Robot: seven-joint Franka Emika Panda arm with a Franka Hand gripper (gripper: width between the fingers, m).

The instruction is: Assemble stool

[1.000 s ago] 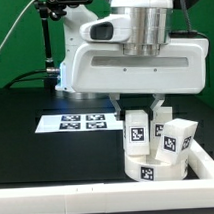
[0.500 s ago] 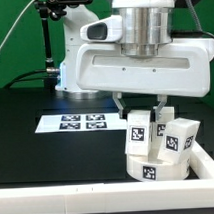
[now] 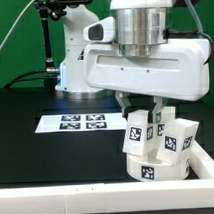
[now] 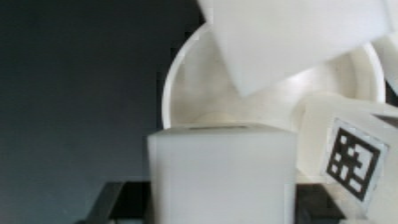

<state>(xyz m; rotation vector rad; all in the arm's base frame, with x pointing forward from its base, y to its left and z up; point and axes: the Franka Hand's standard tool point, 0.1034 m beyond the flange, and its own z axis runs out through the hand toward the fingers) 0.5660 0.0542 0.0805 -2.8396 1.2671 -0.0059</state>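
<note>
The white round seat (image 3: pixel 149 172) lies at the table's front, near the exterior view's right, with tagged blocky legs standing on it. My gripper (image 3: pixel 140 104) reaches down from above and is shut on the leftmost leg (image 3: pixel 136 134), which leans a little. Two more legs (image 3: pixel 177 139) stand close on its right. In the wrist view the held leg (image 4: pixel 217 175) fills the gap between my dark fingers (image 4: pixel 134 205). The seat's rim (image 4: pixel 199 95) curves behind it. A tagged leg (image 4: pixel 359 158) and another leg (image 4: pixel 285 40) are close by.
The marker board (image 3: pixel 76 122) lies flat on the black table left of the stool. A white border rail (image 3: pixel 58 202) runs along the front and another (image 3: pixel 208 167) at the right. The arm's base (image 3: pixel 68 56) stands behind, before a green backdrop.
My hand has shifted slightly to the exterior view's right and turned a good way. The held leg, upright before, now leans. The other legs and the seat have shifted slightly right.
</note>
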